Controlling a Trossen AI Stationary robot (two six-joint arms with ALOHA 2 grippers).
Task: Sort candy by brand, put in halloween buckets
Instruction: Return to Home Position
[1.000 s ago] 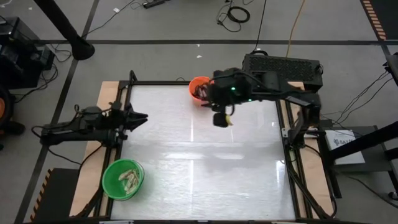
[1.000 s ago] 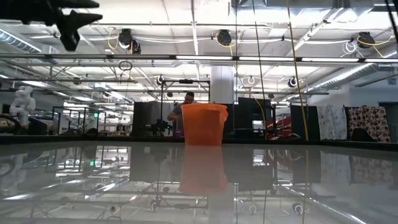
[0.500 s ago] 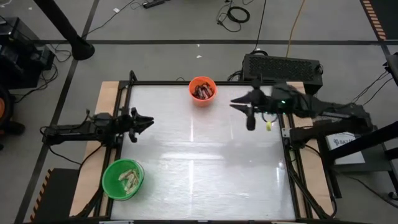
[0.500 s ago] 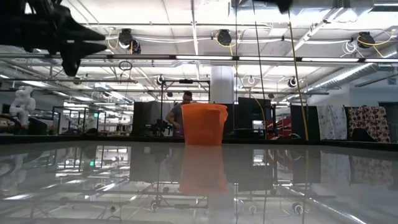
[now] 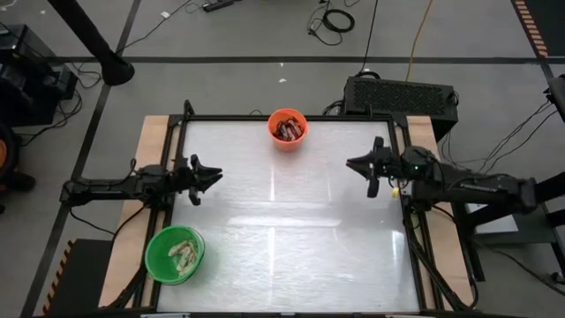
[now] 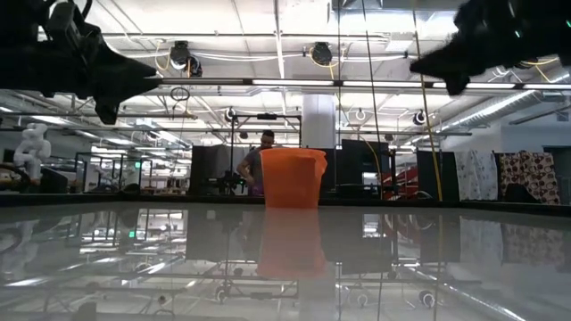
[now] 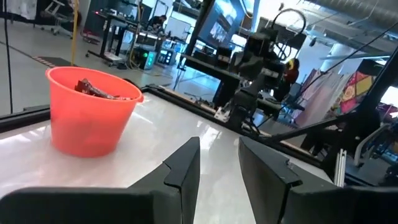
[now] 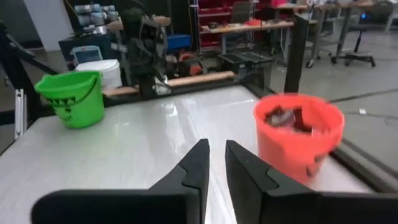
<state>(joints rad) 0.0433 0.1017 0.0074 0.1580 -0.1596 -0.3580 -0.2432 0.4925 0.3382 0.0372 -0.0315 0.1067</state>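
Observation:
The orange bucket (image 5: 287,129) stands on its base at the table's far edge, with dark brown-red candy (image 5: 288,131) inside; it also shows in the left wrist view (image 7: 93,118) and the right wrist view (image 8: 298,137). The green bucket (image 5: 175,253) stands at the near left corner and holds pale candy (image 5: 181,254). My left gripper (image 5: 216,177) hovers at the table's left side, pointing right, open by a small gap (image 7: 217,146) and empty. My right gripper (image 5: 351,163) hovers at the right side, pointing left, open by a narrow gap (image 8: 216,146) and empty.
The white tabletop (image 5: 282,221) between the two arms is glossy, with a dark frame around it. A black box (image 5: 402,93) sits beyond the far right corner. A person (image 6: 260,152) stands in the room behind the orange bucket. A white pail (image 8: 102,68) stands off the table.
My right gripper has drawn back from above the orange bucket toward the table's right edge and come lower, empty. My left gripper has come a little lower and a little toward the near edge. The buckets have stayed where they were.

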